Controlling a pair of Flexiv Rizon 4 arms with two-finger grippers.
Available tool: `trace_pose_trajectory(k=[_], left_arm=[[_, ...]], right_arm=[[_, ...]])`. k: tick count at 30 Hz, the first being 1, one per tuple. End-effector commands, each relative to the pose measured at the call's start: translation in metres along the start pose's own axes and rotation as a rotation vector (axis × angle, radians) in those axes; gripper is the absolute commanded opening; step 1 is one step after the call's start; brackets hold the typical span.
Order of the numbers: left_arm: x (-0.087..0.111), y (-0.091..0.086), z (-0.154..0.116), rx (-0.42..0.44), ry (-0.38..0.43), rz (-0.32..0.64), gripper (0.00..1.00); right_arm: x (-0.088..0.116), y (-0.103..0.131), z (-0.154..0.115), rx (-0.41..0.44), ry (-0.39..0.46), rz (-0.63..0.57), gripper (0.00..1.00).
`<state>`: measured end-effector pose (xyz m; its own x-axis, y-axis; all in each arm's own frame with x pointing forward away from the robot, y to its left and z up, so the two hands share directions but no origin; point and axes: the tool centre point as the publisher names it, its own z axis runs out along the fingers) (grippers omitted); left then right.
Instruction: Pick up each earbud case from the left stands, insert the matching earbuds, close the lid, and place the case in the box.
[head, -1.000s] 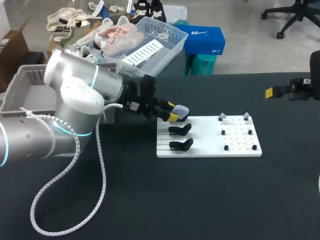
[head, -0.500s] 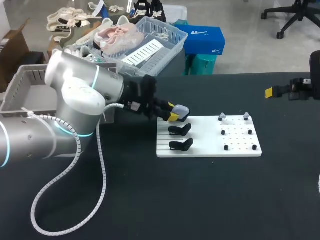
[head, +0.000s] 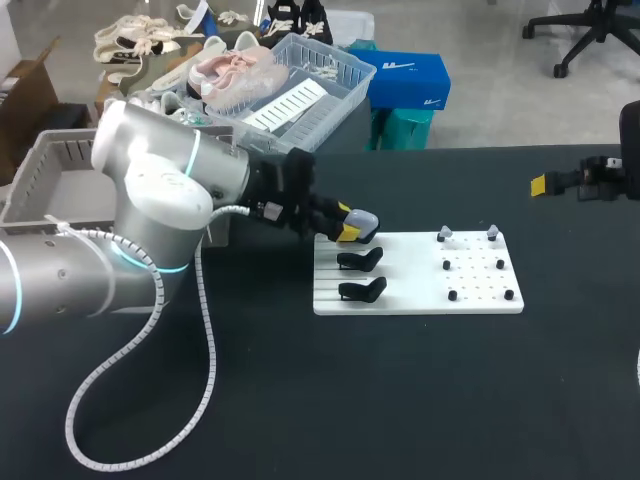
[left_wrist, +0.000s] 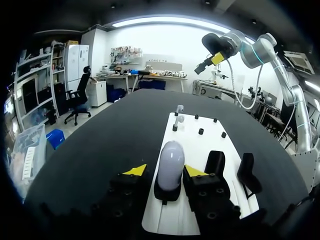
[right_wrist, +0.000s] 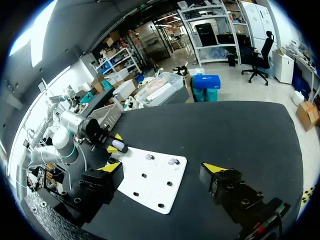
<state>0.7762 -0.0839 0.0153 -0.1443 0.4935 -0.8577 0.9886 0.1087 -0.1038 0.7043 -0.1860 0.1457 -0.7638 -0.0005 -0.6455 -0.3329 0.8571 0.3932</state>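
Pale oval case (left_wrist: 170, 162), closed, on stand (left_wrist: 161, 193); left tool (left_wrist: 165, 171) straddles, unclamped; right tool (right_wrist: 164, 167) agape.

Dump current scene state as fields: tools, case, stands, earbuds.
left tool: open, straddling the earbud case, gap on one side
right tool: open, empty, off to the side of the white board
earbud case: seated on the rear stand
other stands: two, both empty
earbuds: two, at the white board's far edge
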Motion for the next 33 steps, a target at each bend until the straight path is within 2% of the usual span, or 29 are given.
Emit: trace_pose_trajectory(k=[1,5,10,17,26,33], left_arm=[[0.001,0.002,0.001,0.0,0.007,-0.004,0.42],[0.004,0.002,0.001,-0.002,0.01,-0.008,0.31],[0.003,0.003,0.0,-0.002,0.011,-0.009,0.24],[-0.001,0.003,-0.004,0.002,0.003,-0.004,0.01],[-0.006,-0.002,-0.006,0.011,-0.012,0.004,0.0],[-0.017,-0.004,-0.019,0.005,-0.053,0.002,0.0]], right_arm=[[0.0,0.001,-0.001,0.005,0.001,0.001,1.0],[0.0,0.001,-0.001,0.005,0.001,0.001,1.0],[0.0,0.001,-0.001,0.005,0.001,0.001,1.0],[0.0,0.001,-0.001,0.005,0.001,0.001,1.0],[0.0,0.001,-0.001,0.005,0.001,0.001,1.0],[0.0,0.001,-0.001,0.005,0.001,0.001,1.0]])
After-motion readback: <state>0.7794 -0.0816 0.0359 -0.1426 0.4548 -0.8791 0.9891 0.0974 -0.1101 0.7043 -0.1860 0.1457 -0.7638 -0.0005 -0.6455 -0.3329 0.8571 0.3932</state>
